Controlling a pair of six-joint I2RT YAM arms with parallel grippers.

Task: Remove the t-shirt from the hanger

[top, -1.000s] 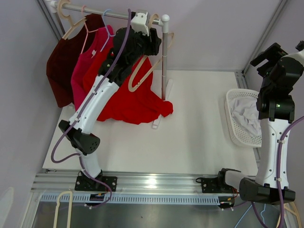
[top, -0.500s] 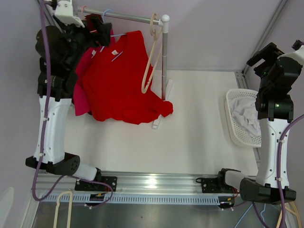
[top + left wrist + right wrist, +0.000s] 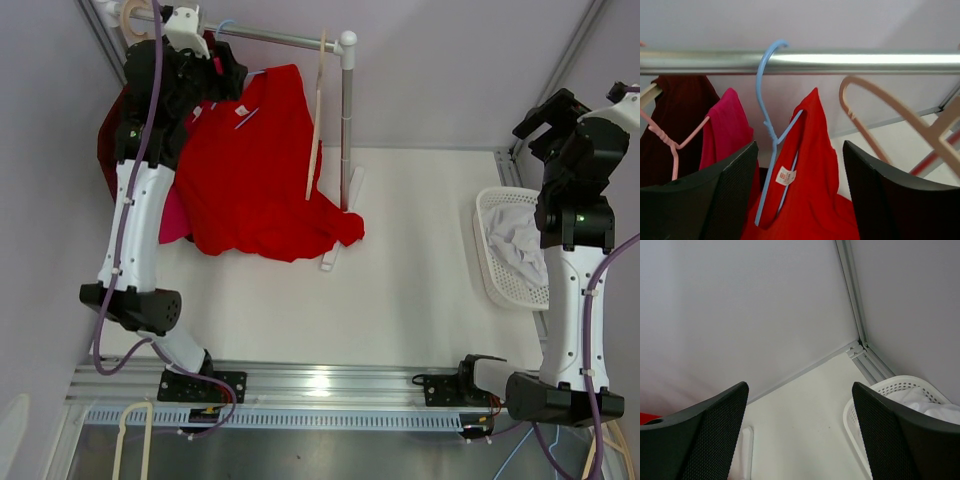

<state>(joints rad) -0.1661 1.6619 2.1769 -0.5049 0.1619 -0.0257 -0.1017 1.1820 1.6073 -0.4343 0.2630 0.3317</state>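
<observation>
- Left gripper [image 3: 799, 160] is spread wide with nothing in it; in its wrist view the two black fingers [image 3: 725, 200] fill the lower corners of the frame.
- Between those fingers, and just behind them, hangs the blue hanger [image 3: 773, 142]. Its hook is over the rail [image 3: 865, 61] that runs across the top of the frame.
- On that hanger is the red t-shirt [image 3: 815, 165], collar label showing at lower centre. In the top view it hangs at upper left, with its hem trailing down by the foot of the rack.
- Close neighbours on the rail: a pink top [image 3: 727, 125] and a dark red one [image 3: 682, 110] to the frame's left, and a bare beige hanger [image 3: 890, 103] to the right.
- Right gripper [image 3: 800, 390] is also parted and holds nothing. It sits far off at the right edge of the top view, above the white basket [image 3: 490, 260], facing the back wall.
- To my eye this is the lining-up step. The shirt is still fully on its hanger and nothing is gripped yet.
- The next move, I'd say, calls for easing forward and pinching the red cloth at the shoulder or collar, not the blue wire, then drawing it off one hanger arm.
- It should keep off the pink top and the beige hanger, which crowd either side.
</observation>
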